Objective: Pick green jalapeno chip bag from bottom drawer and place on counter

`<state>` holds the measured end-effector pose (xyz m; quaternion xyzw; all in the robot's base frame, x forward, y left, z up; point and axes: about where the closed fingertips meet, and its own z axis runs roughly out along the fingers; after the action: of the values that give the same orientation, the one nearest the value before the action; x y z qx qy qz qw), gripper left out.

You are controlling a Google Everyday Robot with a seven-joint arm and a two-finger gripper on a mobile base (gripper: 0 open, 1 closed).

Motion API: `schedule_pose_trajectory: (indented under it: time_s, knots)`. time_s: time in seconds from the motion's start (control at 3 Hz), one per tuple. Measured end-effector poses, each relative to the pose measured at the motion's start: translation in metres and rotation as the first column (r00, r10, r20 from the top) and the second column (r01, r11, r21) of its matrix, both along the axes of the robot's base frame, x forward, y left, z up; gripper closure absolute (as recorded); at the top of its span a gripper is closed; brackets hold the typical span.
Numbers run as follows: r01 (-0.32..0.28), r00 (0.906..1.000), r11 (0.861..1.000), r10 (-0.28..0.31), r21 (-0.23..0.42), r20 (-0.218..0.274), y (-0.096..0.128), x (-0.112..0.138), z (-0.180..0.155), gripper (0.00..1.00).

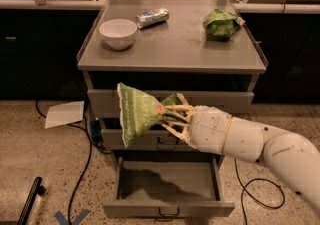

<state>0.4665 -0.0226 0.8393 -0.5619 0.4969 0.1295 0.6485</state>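
now green jalapeno chip bag (138,113) pinched in hand (172,117), above bottom drawer (167,183)

We find the tool (167,116) in mid-air in front of the cabinet's upper drawers and above the open bottom drawer (167,210). It clasps the neck of the chip bag (137,114), which juts out to its left. Behind and above, on the surface (170,51), a bowl (118,33) sits at the left. A cylindrical can (152,17) lies just behind it to the right, and a rounder bag (220,23) at the right. A sheet of paper (64,114) lies on the floor left of the cabinet.
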Motion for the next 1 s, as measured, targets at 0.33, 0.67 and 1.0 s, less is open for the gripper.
schedule_pose_trajectory:
  time_s: [0.33, 0.67, 1.0]
  knots:
    - [-0.003, 0.9999, 1.000, 0.004, 0.021, -0.013, 0.005, -0.001, -0.009, 1.00]
    - [-0.018, 0.9994, 0.999, 0.016, 0.044, 0.029, 0.003, 0.011, 0.000, 1.00]
    - [-0.019, 0.9971, 1.000, 0.018, 0.024, 0.074, -0.004, 0.035, 0.022, 1.00]
